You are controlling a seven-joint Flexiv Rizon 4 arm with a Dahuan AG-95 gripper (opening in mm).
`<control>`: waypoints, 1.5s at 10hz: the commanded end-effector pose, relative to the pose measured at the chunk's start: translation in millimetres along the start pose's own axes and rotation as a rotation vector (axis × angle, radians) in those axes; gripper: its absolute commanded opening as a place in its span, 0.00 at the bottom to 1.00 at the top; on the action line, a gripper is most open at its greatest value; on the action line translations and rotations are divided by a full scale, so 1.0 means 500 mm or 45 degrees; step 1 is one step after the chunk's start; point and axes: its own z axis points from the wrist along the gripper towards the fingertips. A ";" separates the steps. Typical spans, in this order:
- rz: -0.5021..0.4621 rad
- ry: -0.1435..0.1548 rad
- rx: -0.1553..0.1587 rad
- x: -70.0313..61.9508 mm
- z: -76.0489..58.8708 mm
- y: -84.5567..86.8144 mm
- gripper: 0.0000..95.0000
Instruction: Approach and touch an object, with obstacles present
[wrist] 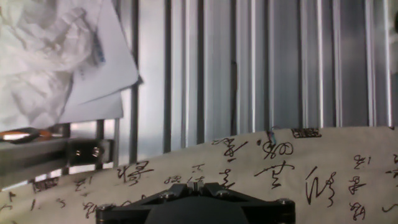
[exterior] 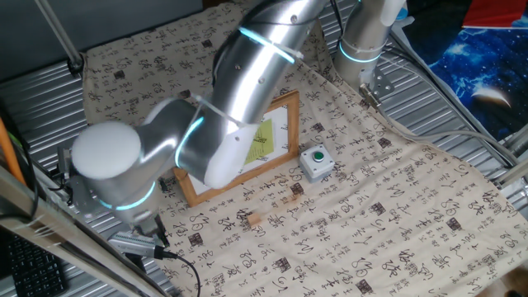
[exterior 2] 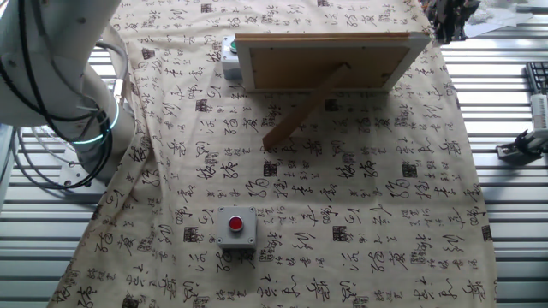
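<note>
arm hangs over the cloth's corner, cube out in the open

the gripper (wrist: 193, 208) shows dark at the bottom edge of the hand view; its fingers are in sight, closed together. it looks over the edge of the printed cloth (wrist: 298, 168) onto ribbed metal table (wrist: 261, 68) and crumpled paper (wrist: 43, 56). well away from the gripper, the tiny wooden cube (exterior: 253, 219) lies on the cloth, in front of the picture frame (exterior: 290, 124), with another small wooden piece (exterior: 289, 198) near it. a grey box with a green button (exterior: 315, 161) sits beside the frame; a red-button box (exterior 2: 236, 227) stands behind it.
</note>
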 end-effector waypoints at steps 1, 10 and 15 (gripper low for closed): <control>0.004 -0.016 0.002 0.051 -0.010 0.000 0.00; 0.079 -0.026 0.013 0.404 -0.034 0.107 0.00; 0.124 -0.029 0.043 0.461 0.004 0.165 0.00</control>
